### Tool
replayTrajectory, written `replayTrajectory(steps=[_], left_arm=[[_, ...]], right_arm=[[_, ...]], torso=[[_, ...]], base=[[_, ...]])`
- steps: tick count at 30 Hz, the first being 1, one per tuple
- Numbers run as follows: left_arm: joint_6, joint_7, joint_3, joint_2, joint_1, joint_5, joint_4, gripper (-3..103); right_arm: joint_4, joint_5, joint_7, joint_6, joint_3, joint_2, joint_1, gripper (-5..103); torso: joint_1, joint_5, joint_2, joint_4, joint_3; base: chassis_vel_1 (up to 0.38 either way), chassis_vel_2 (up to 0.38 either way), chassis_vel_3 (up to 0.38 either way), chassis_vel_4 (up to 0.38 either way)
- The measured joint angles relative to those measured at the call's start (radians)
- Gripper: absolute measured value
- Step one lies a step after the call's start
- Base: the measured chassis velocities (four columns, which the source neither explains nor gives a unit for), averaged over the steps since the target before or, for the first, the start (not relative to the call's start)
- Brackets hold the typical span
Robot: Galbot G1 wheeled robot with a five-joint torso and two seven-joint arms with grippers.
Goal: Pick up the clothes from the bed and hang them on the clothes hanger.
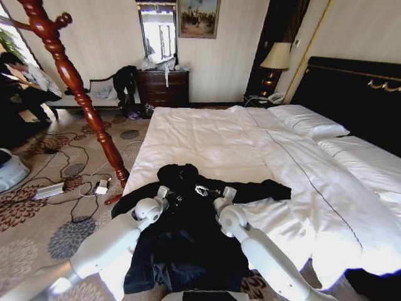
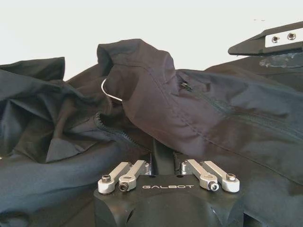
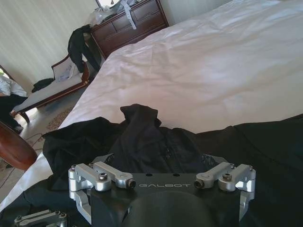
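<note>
White duvet, black coat: both my grippers hover over the clothes (image 1: 182,232) on the bed (image 1: 207,135).
Left gripper (image 2: 163,158) jaws look closed, whether pinching cloth I cannot tell; right gripper (image 3: 163,163) spread wide, empty; clothes hanger (image 1: 75,81) in the coat; lifting and hanging remain.

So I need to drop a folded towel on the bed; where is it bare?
The white duvet lies bare between the clothes and the pillows. The bed's near end is crowded: the garment sprawls there with the left claw and right claw over it.
</note>
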Motion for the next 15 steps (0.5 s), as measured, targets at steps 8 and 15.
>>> replayTrajectory(steps=[8, 15], left_arm=[[-0.102, 0.129, -0.021, -0.007, -0.011, 0.1, 0.077, 24], [-0.157, 0.125, -0.096, -0.025, 0.028, 0.16, 0.086, 25]], right_arm=[[-0.004, -0.037, -0.018, 0.0, -0.025, -0.011, 0.0, 100], [-0.035, -0.122, -0.021, -0.029, -0.06, -0.069, 0.015, 100]], torso=[[0.0, 0.0, 0.0, 0.0001, 0.0], [0.0, 0.0, 0.0, -0.0002, 0.0]], base=[[0.0, 0.0, 0.0, 0.0], [0.0, 0.0, 0.0, 0.0]])
